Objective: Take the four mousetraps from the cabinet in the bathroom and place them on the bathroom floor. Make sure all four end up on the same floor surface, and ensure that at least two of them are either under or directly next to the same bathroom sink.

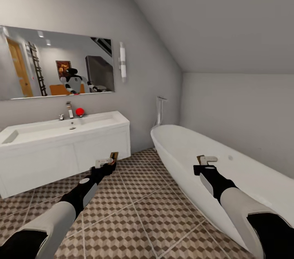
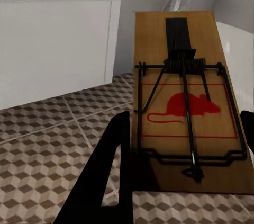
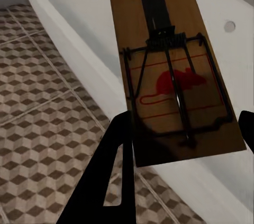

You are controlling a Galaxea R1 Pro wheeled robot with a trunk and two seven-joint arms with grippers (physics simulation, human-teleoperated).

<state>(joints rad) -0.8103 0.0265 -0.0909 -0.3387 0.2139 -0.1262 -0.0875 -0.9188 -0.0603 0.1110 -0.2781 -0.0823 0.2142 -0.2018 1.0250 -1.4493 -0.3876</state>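
Note:
Each hand carries one mousetrap, a brown wooden base with black wire and a red mouse print. My left gripper [image 1: 105, 166] is shut on a mousetrap [image 1: 108, 160] held above the bathroom floor [image 1: 139, 210], just in front of the white vanity below the sink [image 1: 49, 130]. Up close, this mousetrap [image 2: 180, 49] lies between the black fingers [image 2: 114, 171]. My right gripper [image 1: 204, 167] is shut on another mousetrap [image 1: 207, 160] over the bathtub rim. In the right wrist view that mousetrap [image 3: 159, 33] sits between the fingers [image 3: 116, 150]. The cabinet is in view.
A white oval bathtub [image 1: 179, 149] fills the right side, under a sloped ceiling. The vanity [image 1: 61, 161] stands at the left with a chrome tap [image 1: 69, 110], a red object [image 1: 80, 111] and a mirror [image 1: 53, 61] above. Patterned tiles run between them.

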